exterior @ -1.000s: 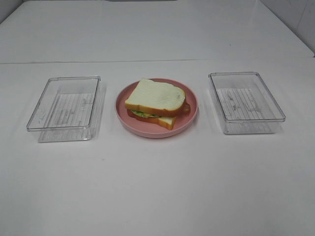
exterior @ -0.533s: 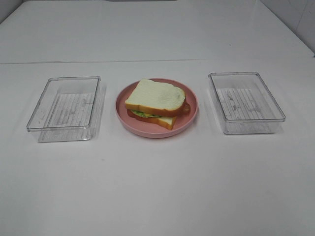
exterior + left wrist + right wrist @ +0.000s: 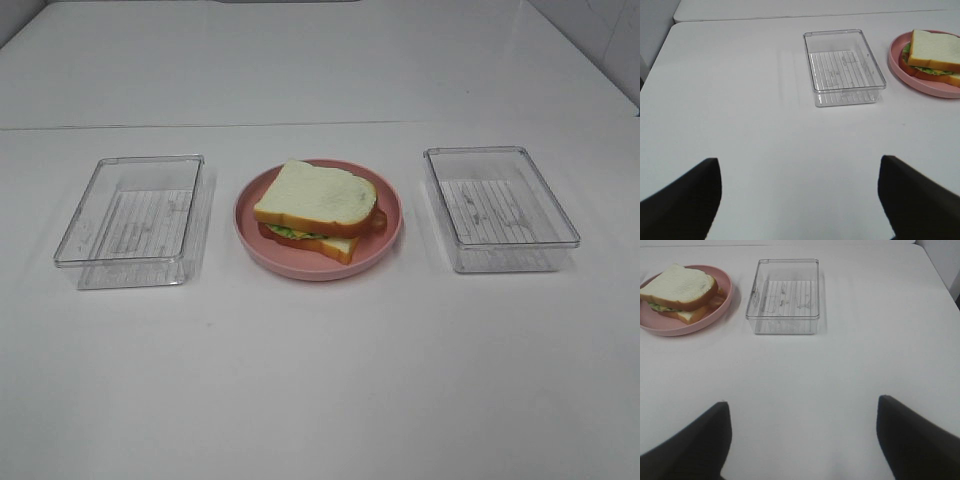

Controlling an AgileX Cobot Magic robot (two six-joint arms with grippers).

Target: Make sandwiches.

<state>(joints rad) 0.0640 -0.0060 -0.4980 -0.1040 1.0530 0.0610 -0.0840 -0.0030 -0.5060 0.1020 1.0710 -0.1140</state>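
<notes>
Nothing on the table has moved since a second ago. Both grippers, left gripper [image 3: 799, 200] and right gripper [image 3: 802, 440], hang with jaws wide apart, holding nothing, well back from the sandwich [image 3: 320, 210] stacked on the pink plate [image 3: 385, 245]. It sits midway between two clear trays [image 3: 130, 215] [image 3: 500, 205]; neither arm looks nearer, though that's hard to judge. Open table lies between.

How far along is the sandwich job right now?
Looks done: one sandwich sits assembled on the pink plate, bread on top, green filling showing at the edge. Both clear trays, left tray and right tray, hold nothing. In hand: nothing; the left hand and right hand are open, well back. Left: nothing visible to stack.
</notes>
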